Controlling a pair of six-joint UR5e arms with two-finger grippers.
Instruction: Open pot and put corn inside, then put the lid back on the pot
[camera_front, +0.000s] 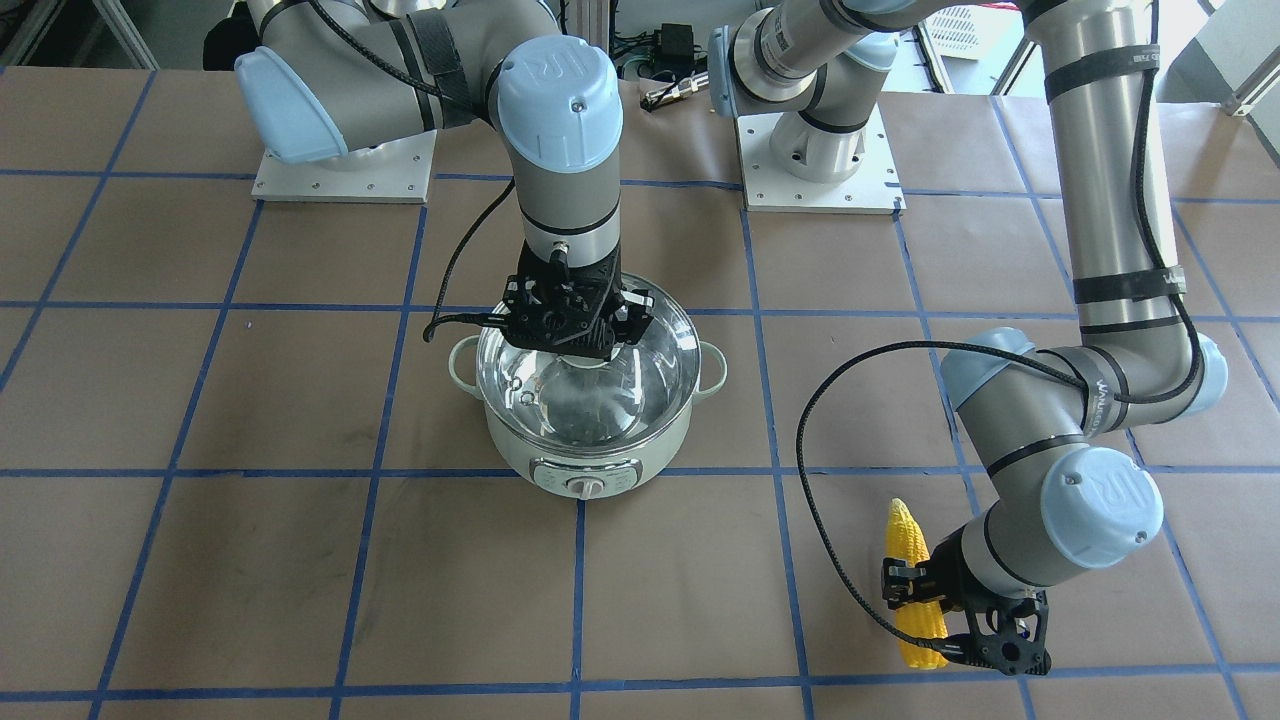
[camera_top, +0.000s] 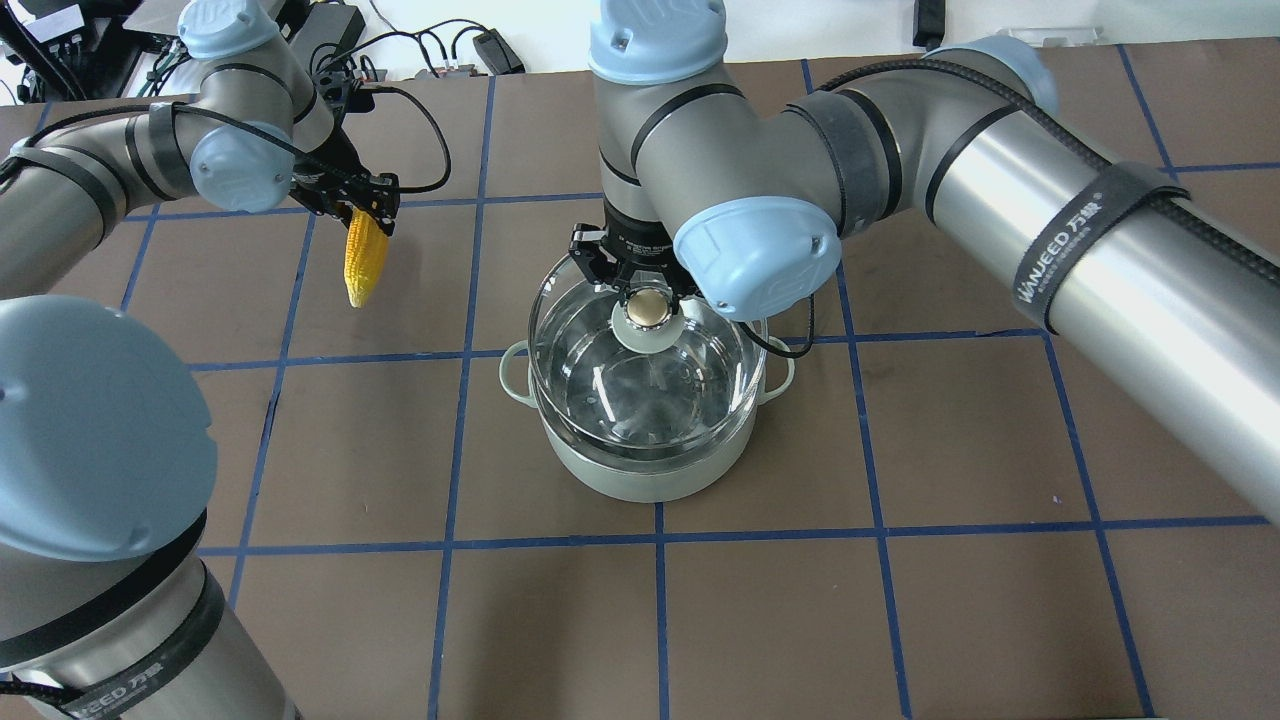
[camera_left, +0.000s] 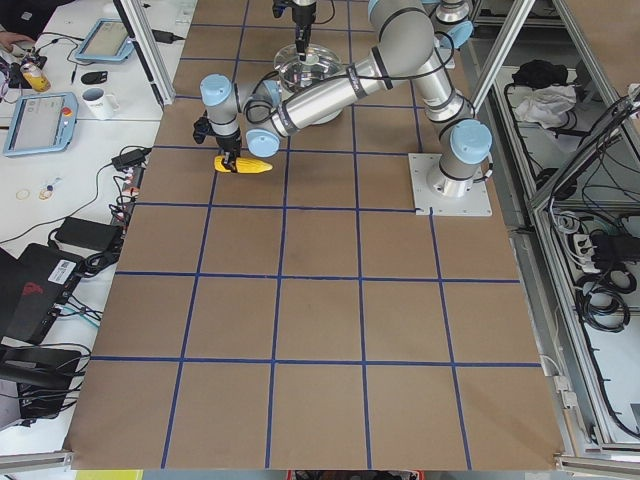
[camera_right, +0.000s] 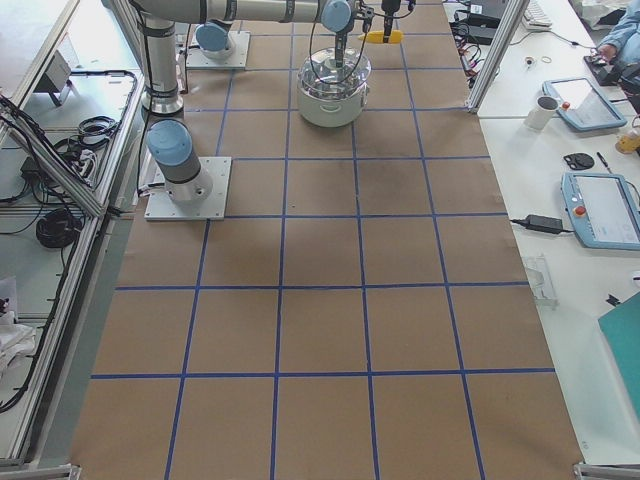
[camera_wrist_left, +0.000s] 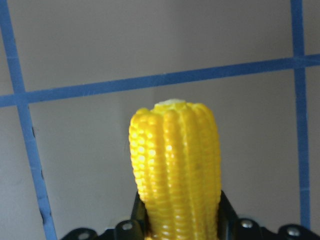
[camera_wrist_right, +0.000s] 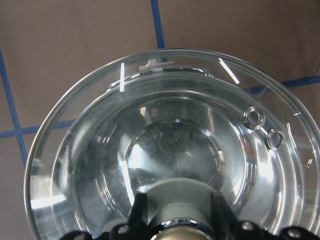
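Observation:
The mint-green pot (camera_front: 520, 455) stands mid-table and also shows in the overhead view (camera_top: 640, 482). My right gripper (camera_front: 585, 345) is shut on the beige knob (camera_top: 648, 306) of the glass lid (camera_front: 640, 400). It holds the lid just above the pot and a little off-centre. The right wrist view shows the steel interior through the lid (camera_wrist_right: 165, 145). My left gripper (camera_top: 362, 212) is shut on the middle of the yellow corn (camera_top: 364, 262). It holds the corn low over the table, to the pot's left; the corn also shows in the front view (camera_front: 912, 560) and the left wrist view (camera_wrist_left: 175, 170).
Brown paper with a blue tape grid (camera_top: 660, 545) covers the table. The arm base plates (camera_front: 820, 170) sit at the robot's side. A black cable (camera_front: 815, 500) loops off the left wrist near the corn. Operators' desks with tablets (camera_right: 600, 205) flank the far edge.

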